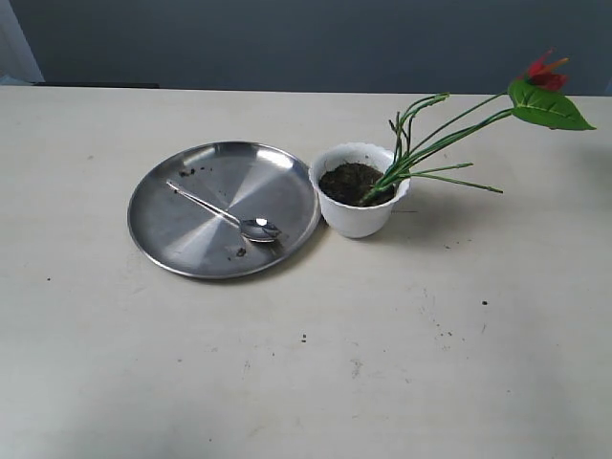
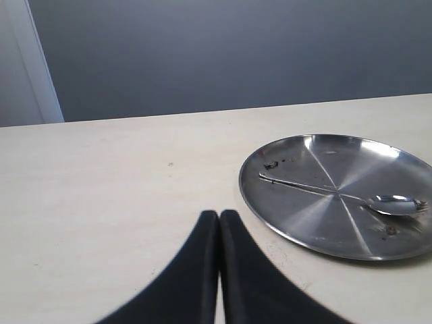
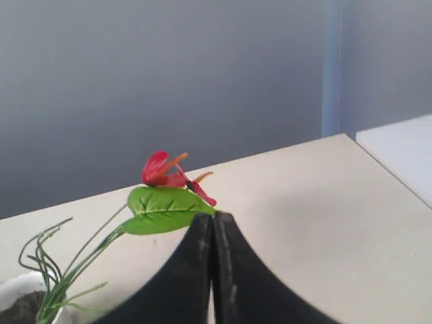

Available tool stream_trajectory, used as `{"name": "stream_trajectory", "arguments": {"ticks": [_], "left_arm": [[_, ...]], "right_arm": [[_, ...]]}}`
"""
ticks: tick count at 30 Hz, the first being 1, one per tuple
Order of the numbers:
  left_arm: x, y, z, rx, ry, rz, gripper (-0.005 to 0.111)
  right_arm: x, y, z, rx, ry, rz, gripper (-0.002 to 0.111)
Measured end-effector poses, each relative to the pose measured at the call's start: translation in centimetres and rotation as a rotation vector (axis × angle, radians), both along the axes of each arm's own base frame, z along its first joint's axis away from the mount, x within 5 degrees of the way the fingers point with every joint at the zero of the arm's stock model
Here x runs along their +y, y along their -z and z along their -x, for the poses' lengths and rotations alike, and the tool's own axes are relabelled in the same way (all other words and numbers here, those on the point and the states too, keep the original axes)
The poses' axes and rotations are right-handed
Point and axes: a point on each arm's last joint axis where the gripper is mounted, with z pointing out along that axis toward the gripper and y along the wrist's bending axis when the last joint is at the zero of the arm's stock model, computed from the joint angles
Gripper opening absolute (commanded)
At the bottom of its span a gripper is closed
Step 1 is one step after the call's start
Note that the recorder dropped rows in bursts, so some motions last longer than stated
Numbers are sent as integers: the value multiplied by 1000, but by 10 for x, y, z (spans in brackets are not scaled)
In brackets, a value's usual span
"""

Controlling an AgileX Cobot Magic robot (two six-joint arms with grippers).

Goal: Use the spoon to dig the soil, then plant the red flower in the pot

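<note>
Red flower (image 1: pixel 546 79) leaning in soil-filled pot (image 1: pixel 361 215), spoon (image 1: pixel 229 216) on plate (image 1: pixel 163 234)

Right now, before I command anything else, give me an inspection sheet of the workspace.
Surface: pale table, scuffed, with loose dark crumbs scattered near the front.
Job's things: spoon lies on the steel plate, bowl toward the pot. Pot stands upright beside the plate and holds the soil. Red flower has its stems in the soil and leans sharply away from the plate.
Clutter: a few soil specks on the plate.
End effectors: left end effector shut, empty, short of the plate. Right end effector shut, empty, well short of the flower.
Cables: nothing seen.
Surroundings: grey wall behind the table.
</note>
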Motion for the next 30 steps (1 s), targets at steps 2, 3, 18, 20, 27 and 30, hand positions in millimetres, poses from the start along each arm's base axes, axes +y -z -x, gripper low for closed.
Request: {"name": "stream_trajectory", "arguments": {"ticks": [2,3,18,20,27,30], "left_arm": [[0,0,0,0,0,0,0],[0,0,0,0,0,0,0],[0,0,0,0,0,0,0],[0,0,0,0,0,0,0],[0,0,0,0,0,0,0],[0,0,0,0,0,0,0]], "right_arm": [[-4,9,10,2,5,-10,-1],[-5,14,13,3,4,-14,-1],[-13,97,50,-119,43,-95,-1],[-13,102,51,-147,49,-94,-1],[-21,109,57,-114,165,-40,-1],[-23,111,58,-92,205,-28,-1]]}}
